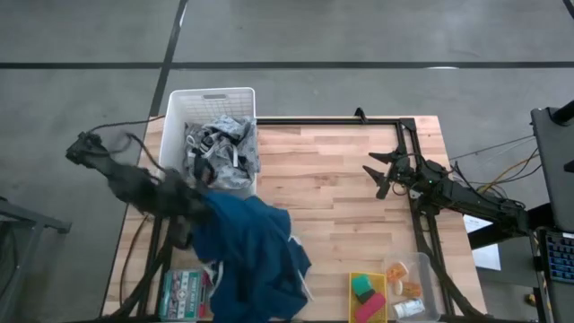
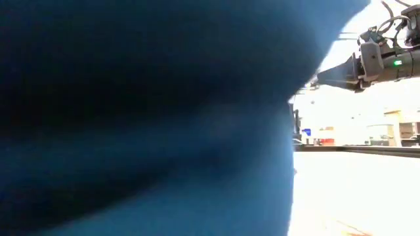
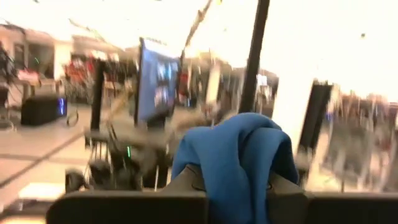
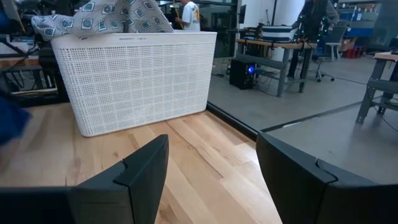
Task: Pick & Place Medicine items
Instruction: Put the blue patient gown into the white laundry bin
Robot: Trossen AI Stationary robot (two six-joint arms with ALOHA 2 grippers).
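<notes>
left gripper (image 1: 193,211), just below the white basket (image 1: 235,94) in the high view, pinched shut on a blue cloth (image 1: 256,260); in the left wrist view a fold of that cloth (image 3: 239,158) bunched up between the dark fingers (image 3: 127,205) and draped over them. left arm reaching in from well left of the basket, across the table's left edge, blurred. cloth hanging from the grip and spread over the wooden table (image 1: 332,170) below the basket, filling most of the low view (image 2: 144,118).

right gripper (image 1: 384,175) far right of the basket, over bare wood, fingers apart and holding nothing; in the right wrist view both dark fingers (image 4: 134,171) set wide with plank showing between them, aimed at the basket's mesh wall (image 4: 137,78). right arm stretched level from the table's right edge, pointing toward the basket; in the low view the same gripper (image 2: 328,75) raised off the tabletop.

basket heaped with grey patterned fabric (image 1: 220,148).

medicine items far from the basket at the opposite corner of the table: small white carton (image 1: 408,309) in a clear tray (image 1: 429,269), long axis roughly along the table's near edge, print too small to read; tiny orange pieces (image 1: 402,278) in the tray just above it. yellow tray with green and pink blocks (image 1: 367,296) touching the clear tray's basket-ward side. green-and-white box (image 1: 184,294) lying flat below the basket, partly under the cloth.
</notes>
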